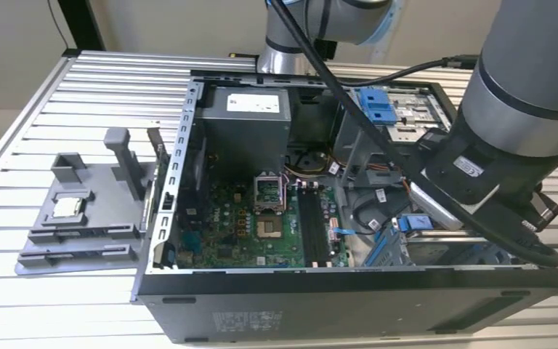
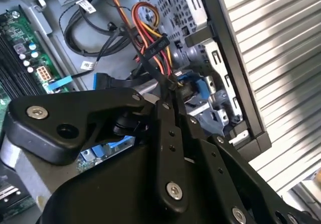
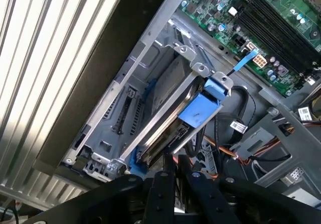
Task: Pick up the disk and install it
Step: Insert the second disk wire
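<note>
The disk (image 3: pixel 165 128) sits tilted in the grey metal drive cage (image 3: pixel 125 108) at the corner of the open computer case (image 1: pixel 357 291), its blue carrier rail (image 3: pixel 200 108) uppermost and not yet seated flat. The end effector (image 3: pixel 175 166) is closed, empty, at the disk's near edge, fingers pressed together in both wrist views.

Risk, as judged: the tilted drive could jam against the cage wall, or snag the orange and red cable bundle (image 2: pixel 148 28) lying just beside the bay.

The case also holds the green motherboard (image 1: pixel 259 218). The grey fixture tray (image 1: pixel 75 225) on the worktop (image 1: pixel 27 145) carries a small square processor chip (image 1: pixel 66 207).
</note>
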Available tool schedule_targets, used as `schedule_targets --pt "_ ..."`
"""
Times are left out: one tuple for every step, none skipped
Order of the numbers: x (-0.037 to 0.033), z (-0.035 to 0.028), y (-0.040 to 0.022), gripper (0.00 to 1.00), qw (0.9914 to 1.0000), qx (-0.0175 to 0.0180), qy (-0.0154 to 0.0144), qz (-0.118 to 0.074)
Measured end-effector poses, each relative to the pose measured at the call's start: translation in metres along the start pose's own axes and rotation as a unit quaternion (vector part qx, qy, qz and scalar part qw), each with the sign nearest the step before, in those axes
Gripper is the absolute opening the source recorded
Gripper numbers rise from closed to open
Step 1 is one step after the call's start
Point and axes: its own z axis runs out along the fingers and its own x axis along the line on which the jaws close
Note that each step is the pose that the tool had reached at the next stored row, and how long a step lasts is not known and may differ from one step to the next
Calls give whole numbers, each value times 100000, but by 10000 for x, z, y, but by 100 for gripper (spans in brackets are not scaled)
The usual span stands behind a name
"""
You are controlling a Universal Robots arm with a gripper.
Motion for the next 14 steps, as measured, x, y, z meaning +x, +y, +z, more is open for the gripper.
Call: schedule_targets --pt "-1 -1 1 0 99999 -81 32 419" --pt "-2 -4 2 0 99996 -73 118 854" --pt "-2 -10 1 0 99992 -28 161 1267" --pt "-4 -16 1 0 99987 36 129 1632" --pt "-6 -34 -3 0 99983 92 78 1842" --pt "-10 -60 -8 0 99982 108 41 1904" --pt "-13 -83 -11 0 99981 92 -1 1947" --pt "-17 -103 -12 0 99980 46 -50 1976" --pt "-21 -123 -13 0 99980 9 -97 2007" --pt "-27 -139 -11 0 99979 -23 -146 2029" --pt "-30 -142 -4 0 99978 15 -184 2071" --pt "-29 -141 -4 0 99978 17 -191 2067" --pt "-29 -141 -4 0 99978 12 -192 2065" --pt "-29 -142 -4 0 99978 9 -187 2071"
